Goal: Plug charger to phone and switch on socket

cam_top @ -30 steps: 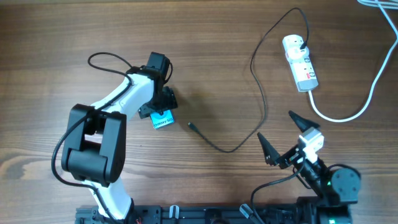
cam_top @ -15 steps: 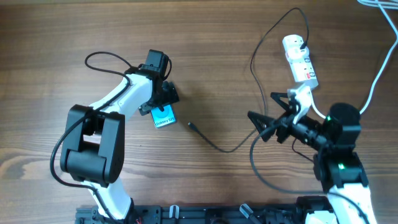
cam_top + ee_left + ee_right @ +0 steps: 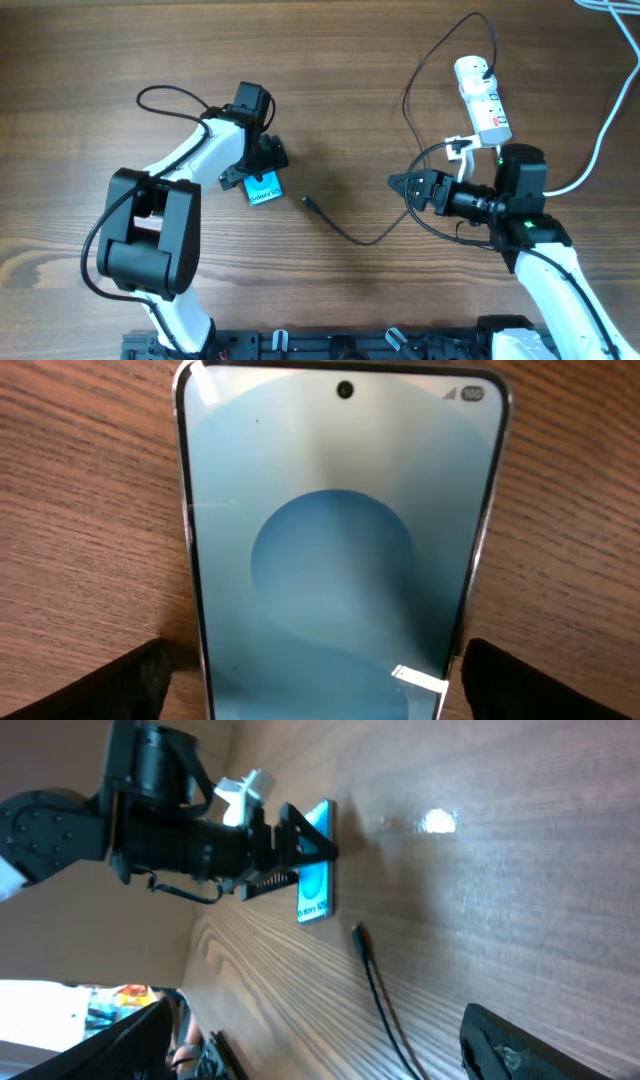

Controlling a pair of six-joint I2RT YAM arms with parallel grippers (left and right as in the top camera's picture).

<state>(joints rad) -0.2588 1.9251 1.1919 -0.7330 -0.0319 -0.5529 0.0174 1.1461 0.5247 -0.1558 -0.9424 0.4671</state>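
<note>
At centre-left the phone is straddled by the left gripper, jaws released to either side. The charger tip lies loose on the counter near it to the right. Further right the right gripper is seen, jaws released and empty, below the socket at upper right. The phone could be skewed if clamped off-centre, or the slack cable dragged by the right gripper.

Phone lies flat on the wood tabletop, screen up, filling most of the view. Screen is pale blue w/ a darker blue oval in the ctr. Camera hole at top, "100" badge top R, small white strip bottom R. Hand is spread wide, dark fingertips just beside both phone edges.
</note>
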